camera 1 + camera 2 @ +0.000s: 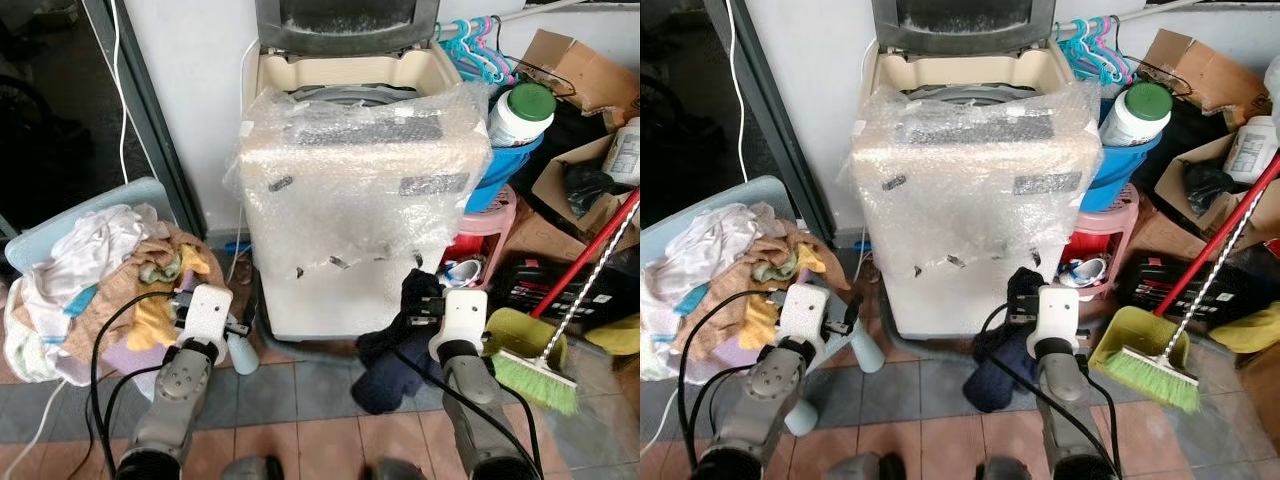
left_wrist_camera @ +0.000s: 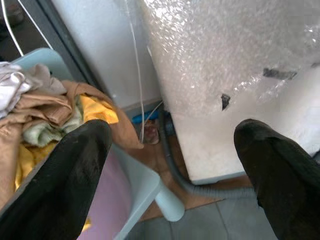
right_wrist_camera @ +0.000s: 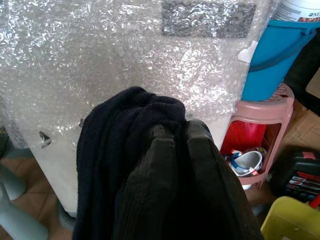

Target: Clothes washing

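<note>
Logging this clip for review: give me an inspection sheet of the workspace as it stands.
Surface: tiled floor, grey and reddish.
Job's things: washing machine, lid up, front wrapped in bubble wrap; dark garment hanging from the right pincer; pile of clothes on a pale blue chair at the robot's left.
Clutter: broom with silver twisted handle, yellow dustpan, blue bucket on a pink stool, white jar with green lid, cardboard boxes, hangers.
Grippers: left pincer open, near the pile; right pincer shut on the dark garment.
Cables: black leads along both arms; grey drain hose at the machine's base.
Surroundings: white wall.
</note>
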{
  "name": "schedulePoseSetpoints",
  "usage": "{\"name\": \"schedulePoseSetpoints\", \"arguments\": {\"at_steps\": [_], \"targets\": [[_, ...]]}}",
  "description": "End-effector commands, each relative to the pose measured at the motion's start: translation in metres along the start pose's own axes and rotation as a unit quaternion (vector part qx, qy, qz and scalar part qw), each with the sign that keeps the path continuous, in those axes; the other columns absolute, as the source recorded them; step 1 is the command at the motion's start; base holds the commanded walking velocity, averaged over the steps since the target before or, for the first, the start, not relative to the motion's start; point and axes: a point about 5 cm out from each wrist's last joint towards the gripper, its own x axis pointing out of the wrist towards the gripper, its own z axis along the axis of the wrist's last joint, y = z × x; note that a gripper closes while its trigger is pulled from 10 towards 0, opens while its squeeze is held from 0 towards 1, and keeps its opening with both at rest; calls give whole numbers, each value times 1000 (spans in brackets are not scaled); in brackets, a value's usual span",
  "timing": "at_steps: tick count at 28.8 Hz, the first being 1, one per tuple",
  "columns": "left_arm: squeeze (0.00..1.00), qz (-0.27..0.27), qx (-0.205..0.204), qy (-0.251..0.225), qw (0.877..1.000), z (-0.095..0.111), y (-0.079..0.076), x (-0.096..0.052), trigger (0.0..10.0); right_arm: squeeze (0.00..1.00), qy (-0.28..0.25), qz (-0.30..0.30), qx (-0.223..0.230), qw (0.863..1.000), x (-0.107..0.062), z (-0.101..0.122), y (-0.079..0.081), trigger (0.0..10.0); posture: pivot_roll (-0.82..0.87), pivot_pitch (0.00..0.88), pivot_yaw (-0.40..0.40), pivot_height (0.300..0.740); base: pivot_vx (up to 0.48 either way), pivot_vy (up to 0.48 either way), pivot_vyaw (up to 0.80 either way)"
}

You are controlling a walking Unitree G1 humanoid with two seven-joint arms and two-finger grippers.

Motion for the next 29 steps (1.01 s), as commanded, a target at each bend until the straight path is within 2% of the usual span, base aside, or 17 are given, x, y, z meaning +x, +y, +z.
{"name": "schedulePoseSetpoints", "arguments": {"at_steps": [1,6,12,18,29], "targets": [[0,-2,1,-6,1000,4,-1,3,10000,0,-9,-3,2,1000,1,3,-2,10000,-89,0,53,740,0,-307,0],[0,2,-6,-8,1000,4,0,3,10000,0,-8,-1,1,1000,1,2,-2,10000,-88,0,50,740,0,-126,0],[0,15,-34,0,999,1,3,2,10000,0,-8,-1,0,1000,0,1,-2,10000,-89,0,52,740,0,0,0],[0,8,-36,-7,999,3,2,2,10000,0,-8,1,0,1000,0,1,-2,10000,-89,0,52,740,0,0,0],[0,6,-39,-6,999,3,3,2,10000,0,-10,4,-1,1000,0,1,-1,10000,-90,0,56,740,339,0,0]]}}
